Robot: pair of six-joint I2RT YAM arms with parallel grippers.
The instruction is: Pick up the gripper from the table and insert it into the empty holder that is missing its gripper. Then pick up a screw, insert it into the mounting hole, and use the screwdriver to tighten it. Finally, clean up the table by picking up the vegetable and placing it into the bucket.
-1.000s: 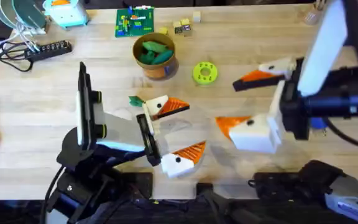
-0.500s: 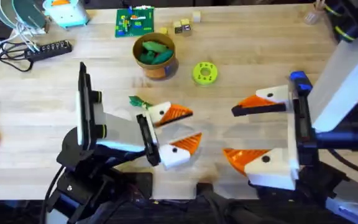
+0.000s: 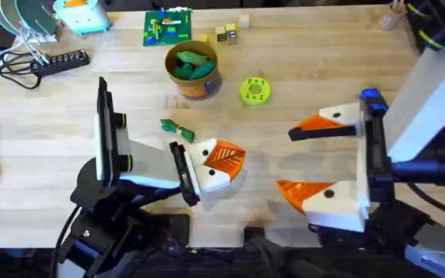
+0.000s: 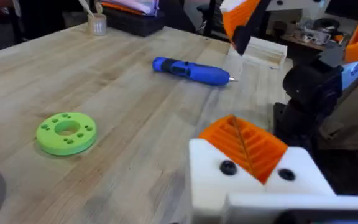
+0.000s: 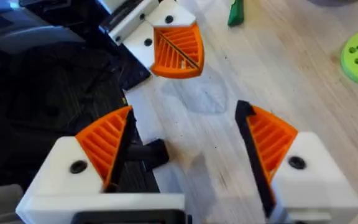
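My left gripper [image 3: 221,164], white fingers with orange ribbed pads, is closed: pads pressed together, nothing visible between them. It sits low over the light wooden table [image 3: 68,100], near the front centre.

My right gripper [image 3: 321,161], same white-and-orange build, is wide open and holding nothing. One finger [image 3: 327,126] sits farther out over the table, the other [image 3: 327,198] nearer my base. In the right wrist view the two orange pads [image 5: 107,144] stand well apart with bare tabletop between them.

Small dark-green toy vegetable [image 3: 178,128] lies flat on the table just beside my left fingers, on the far-left side of them. Small round orange-brown bucket [image 3: 193,71] stands farther back, with green items inside it. Lime-green round disc with a centre hole [image 3: 255,89] lies just right of the bucket.

Blue cylindrical electric screwdriver with silver tip [image 4: 191,70] lies on its side on the table beyond the disc in the left wrist view; in the overhead its blue end [image 3: 371,96] pokes out behind my right arm.
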